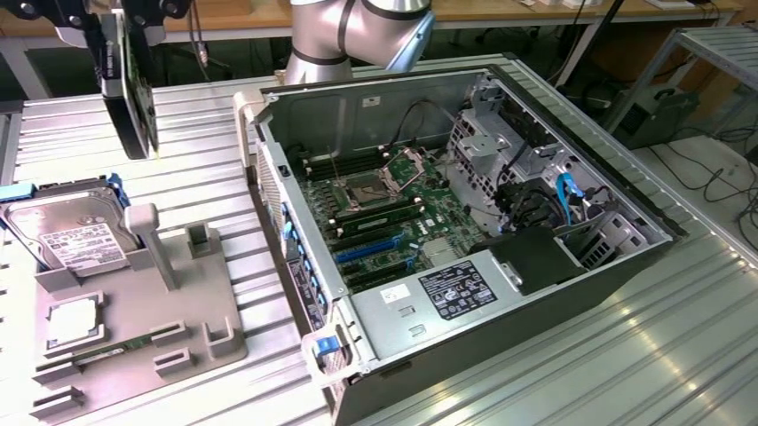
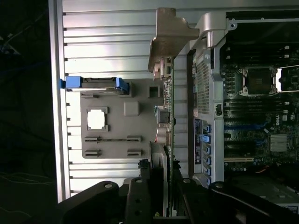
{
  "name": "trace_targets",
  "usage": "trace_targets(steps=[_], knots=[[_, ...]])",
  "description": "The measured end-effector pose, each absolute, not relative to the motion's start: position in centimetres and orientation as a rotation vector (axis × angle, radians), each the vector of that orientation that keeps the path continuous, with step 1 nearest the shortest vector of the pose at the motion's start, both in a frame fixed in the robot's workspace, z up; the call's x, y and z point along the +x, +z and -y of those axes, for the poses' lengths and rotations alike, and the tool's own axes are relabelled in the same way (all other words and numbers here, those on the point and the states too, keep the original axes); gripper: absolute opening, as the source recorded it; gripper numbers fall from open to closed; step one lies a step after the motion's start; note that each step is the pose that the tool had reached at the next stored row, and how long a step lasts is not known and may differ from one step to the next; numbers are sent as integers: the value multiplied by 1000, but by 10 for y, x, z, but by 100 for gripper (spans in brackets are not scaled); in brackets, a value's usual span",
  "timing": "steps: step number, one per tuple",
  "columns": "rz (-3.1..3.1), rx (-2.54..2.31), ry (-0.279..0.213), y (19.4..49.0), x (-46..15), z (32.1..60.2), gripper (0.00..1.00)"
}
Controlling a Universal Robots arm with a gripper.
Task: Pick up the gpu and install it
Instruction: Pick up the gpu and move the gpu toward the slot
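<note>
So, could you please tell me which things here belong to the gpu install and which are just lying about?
In the job: gpu, held in the pincer; open computer case with its motherboard.
Lying about: hard drive, processor chip and memory stick, all on the grey parts holder.

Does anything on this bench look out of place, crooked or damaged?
Nothing looks damaged or spilled. The thin dark rectangular graphics card hangs on edge in the black gripper above the ribbed metal table, beside the open grey computer case, not in a slot.
</note>
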State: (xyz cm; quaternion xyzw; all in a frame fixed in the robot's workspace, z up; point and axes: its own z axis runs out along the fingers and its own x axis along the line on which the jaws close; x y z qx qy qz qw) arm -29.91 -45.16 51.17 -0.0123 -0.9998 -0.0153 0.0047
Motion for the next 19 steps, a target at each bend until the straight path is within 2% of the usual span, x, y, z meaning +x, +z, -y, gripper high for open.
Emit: trace_targets(steps=[19], knots=[[3138, -25, -48, 509, -293, 452, 27]])
